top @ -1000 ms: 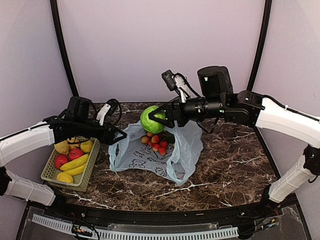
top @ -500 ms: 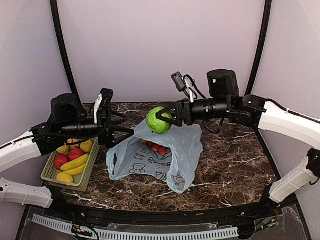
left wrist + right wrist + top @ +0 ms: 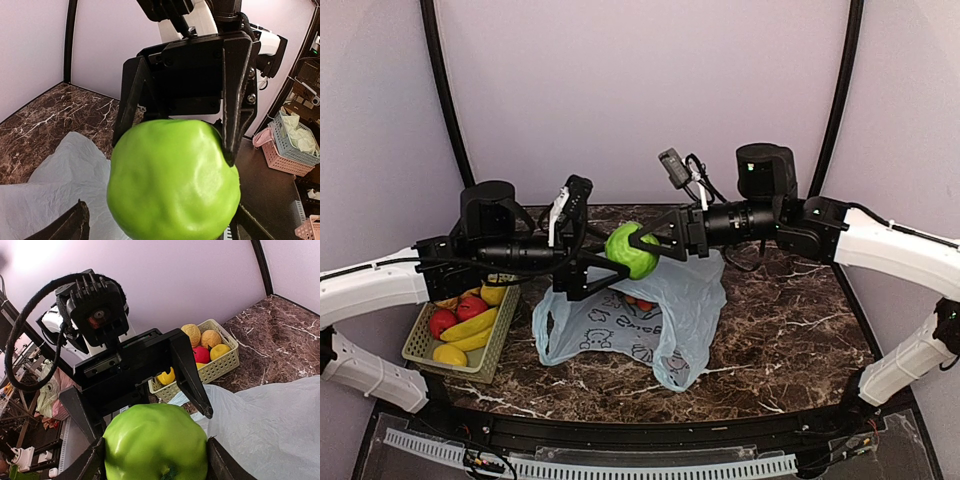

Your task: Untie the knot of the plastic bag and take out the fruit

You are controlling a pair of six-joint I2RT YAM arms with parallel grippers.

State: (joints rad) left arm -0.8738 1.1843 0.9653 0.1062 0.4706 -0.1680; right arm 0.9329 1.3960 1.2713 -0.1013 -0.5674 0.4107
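Plastic bag [image 3: 665, 320] lies slack on the table [image 3: 790, 330]. Above it left arm [image 3: 470, 255] and right arm [image 3: 800, 220] stretch level, head-on — right gripper [image 3: 642, 250] clamped on a green fruit [image 3: 625, 255], left gripper [image 3: 608, 258] with jaws wide apart either side of it.

— Where is the green fruit [image 3: 632, 250] sitting?
— I'm seeing it hanging above the plastic bag [image 3: 665, 320], round, bright, pinched in the right gripper [image 3: 642, 245].
— And the bag?
— It's lying crumpled, mouth gaping, small red fruits [image 3: 638, 300] showing inside.
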